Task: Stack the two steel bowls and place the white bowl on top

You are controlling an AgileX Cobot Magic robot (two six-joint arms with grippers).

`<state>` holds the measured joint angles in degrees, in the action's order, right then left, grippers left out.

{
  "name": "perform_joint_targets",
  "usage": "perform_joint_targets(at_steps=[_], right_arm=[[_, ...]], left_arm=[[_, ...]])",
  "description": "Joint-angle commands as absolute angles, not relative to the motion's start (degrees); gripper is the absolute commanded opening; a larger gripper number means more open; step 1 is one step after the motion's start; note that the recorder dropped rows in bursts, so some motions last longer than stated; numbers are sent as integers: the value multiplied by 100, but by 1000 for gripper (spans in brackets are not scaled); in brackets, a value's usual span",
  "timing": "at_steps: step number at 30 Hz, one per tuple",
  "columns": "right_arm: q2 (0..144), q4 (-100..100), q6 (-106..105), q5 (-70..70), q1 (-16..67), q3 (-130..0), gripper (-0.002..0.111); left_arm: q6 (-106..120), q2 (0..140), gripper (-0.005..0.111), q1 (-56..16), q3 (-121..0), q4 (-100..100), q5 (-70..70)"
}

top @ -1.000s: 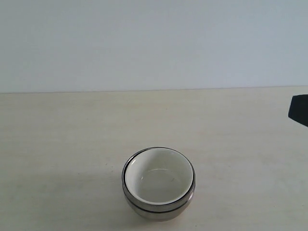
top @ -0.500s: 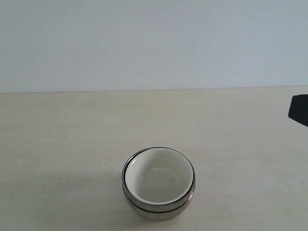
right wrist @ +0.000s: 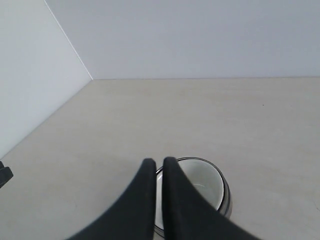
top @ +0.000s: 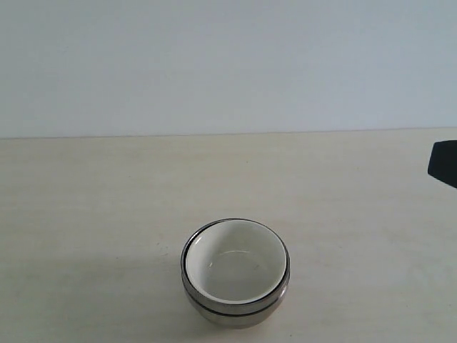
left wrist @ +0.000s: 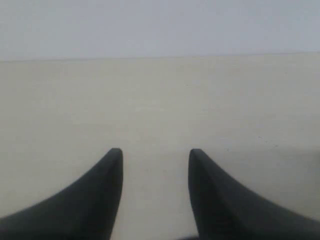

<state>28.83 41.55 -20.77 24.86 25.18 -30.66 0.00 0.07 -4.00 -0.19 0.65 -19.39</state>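
**Three bowls nested, both pincers off the stack**

The white bowl (top: 235,266) sits nested in the two steel bowls (top: 232,313), all three in one pile near the front of the table (top: 93,186), close to centre in the exterior view. That order makes sense: the steel pair are the wider ones, so they take each other and form the base, and the smaller cream bowl goes inside on top. Look at it: a glossy pale inside, seated squarely as far as I can tell. A dark-edged steel rim rings it, with a second steel band just beneath and a mirror-bright wall below that.

The right pincer (right wrist: 159,161) stands apart from the stack, facing it, fingers pressed nearly together with nothing between them. The left pincer (left wrist: 155,152) is spread apart and empty over bare table, with the bowls out of its view. By my read the stacking is done, and with both arms clear nothing can nudge it.
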Motion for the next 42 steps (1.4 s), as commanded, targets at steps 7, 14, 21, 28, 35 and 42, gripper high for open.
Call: perform_joint_targets(at_steps=[7,14,21,28,35,42], right_arm=[[2477,4133,-2156,2416,1904,-2972,0],[1354,4135,-2258,1078,1251,-1570,0],[1200,4125,-2505,782,1251,-954,0],[1200,4125,-2569,296,1251,-411,0],[1200,4125,-2569,506,1251,-361,0],[1200,3996,-2569,504,1251,-361,0]], left_arm=[[-68,0,41,-374,0,100,-1942],[-68,0,41,-374,0,100,-1942],[-68,0,41,-374,0,100,-1942],[-68,0,41,-374,0,100,-1942],[-68,0,41,-374,0,100,-1942],[-68,0,41,-374,0,100,-1942]])
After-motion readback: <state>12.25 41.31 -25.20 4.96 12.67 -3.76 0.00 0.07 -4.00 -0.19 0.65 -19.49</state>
